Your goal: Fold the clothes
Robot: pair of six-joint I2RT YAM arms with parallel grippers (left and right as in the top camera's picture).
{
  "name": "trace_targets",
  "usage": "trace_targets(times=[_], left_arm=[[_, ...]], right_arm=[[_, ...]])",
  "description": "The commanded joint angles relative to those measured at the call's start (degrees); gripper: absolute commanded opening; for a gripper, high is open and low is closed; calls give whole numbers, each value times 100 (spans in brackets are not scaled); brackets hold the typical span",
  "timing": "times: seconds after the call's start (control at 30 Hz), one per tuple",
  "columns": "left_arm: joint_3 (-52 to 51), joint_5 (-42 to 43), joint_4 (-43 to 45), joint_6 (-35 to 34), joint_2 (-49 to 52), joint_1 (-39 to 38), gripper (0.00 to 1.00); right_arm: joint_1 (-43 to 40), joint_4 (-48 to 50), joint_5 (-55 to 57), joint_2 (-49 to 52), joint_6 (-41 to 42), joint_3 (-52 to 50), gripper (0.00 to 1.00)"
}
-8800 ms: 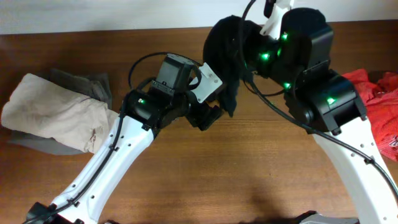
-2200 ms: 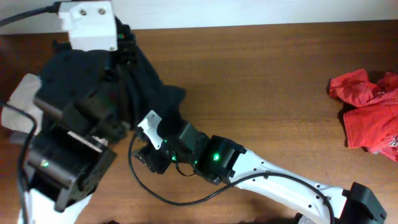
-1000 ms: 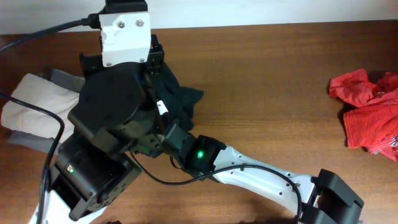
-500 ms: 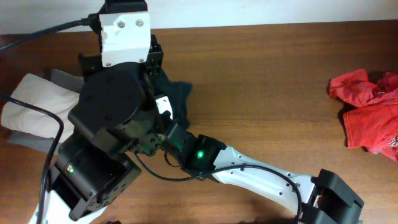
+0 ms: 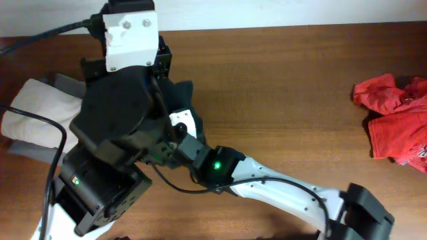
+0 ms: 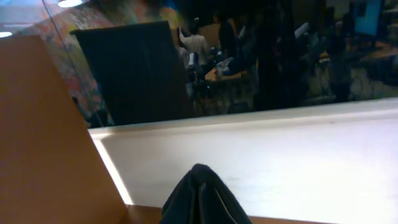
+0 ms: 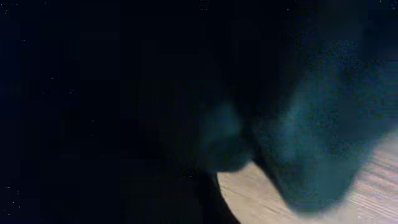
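Overhead view: both hands work at the plain black soft-fabric T-shirt (image 5: 181, 92), held up in the air over the left of the brown wooden tabletop (image 5: 287, 93).
Left hand (image 5: 163, 63) is pinched shut on a peak of cloth. Right hand (image 5: 179, 124) is closed tight at the shirt's lower edge, its hold hidden. I judge this the two-grip step; next comes spreading the shirt flat.

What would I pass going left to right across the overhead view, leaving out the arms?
beige garment → black T-shirt → red garment. The grey garment overlaps the beige one, so I leave it out.
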Motion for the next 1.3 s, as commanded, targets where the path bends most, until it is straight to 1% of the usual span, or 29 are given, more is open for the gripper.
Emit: trace_targets(times=[0.0, 0.2, 0.3, 0.47, 0.6, 0.67, 0.77, 0.83, 1.0, 1.1, 1.17, 1.27], left_arm=[[170, -249, 243, 422, -33, 17, 0], [170, -243, 238, 417, -33, 566, 0], [168, -240, 111, 417, -33, 802, 0], [168, -122, -632, 402, -33, 737, 0], [168, 153, -1355, -66, -33, 568, 0], [168, 391, -1849, -466, -33, 533, 0], [168, 1130, -2754, -1104, -33, 551, 0], [168, 1475, -3198, -1353, -33, 608, 1], [168, 1639, -3954, -1585, -33, 737, 3], [168, 1991, -4356, -1589, -33, 826, 3], [168, 2153, -4446, -1725, -33, 903, 3], [168, 2170, -4457, -1829, -33, 1021, 3]], right_arm=[[-26, -431, 463, -758, -535, -7, 4], [-26, -1818, 1768, -2264, -590, -7, 4], [-26, -2337, 2514, -3080, -592, -7, 4], [-28, -2533, 3366, -4096, -774, -7, 4], [-28, -2529, 4083, -4588, -876, -7, 4], [-28, -2511, 4203, -4706, -1032, 0, 4], [-28, -2516, 4321, -4800, -1187, 28, 4], [-33, -2518, 4505, -4800, -1325, 44, 4], [-415, -2518, 4586, -4798, -1338, 59, 4], [-815, -2514, 4365, -4798, -1338, 59, 4], [-1180, -2516, 4059, -4780, -1340, 59, 4], [-1744, -2520, 3600, -4719, -1342, 59, 4]])
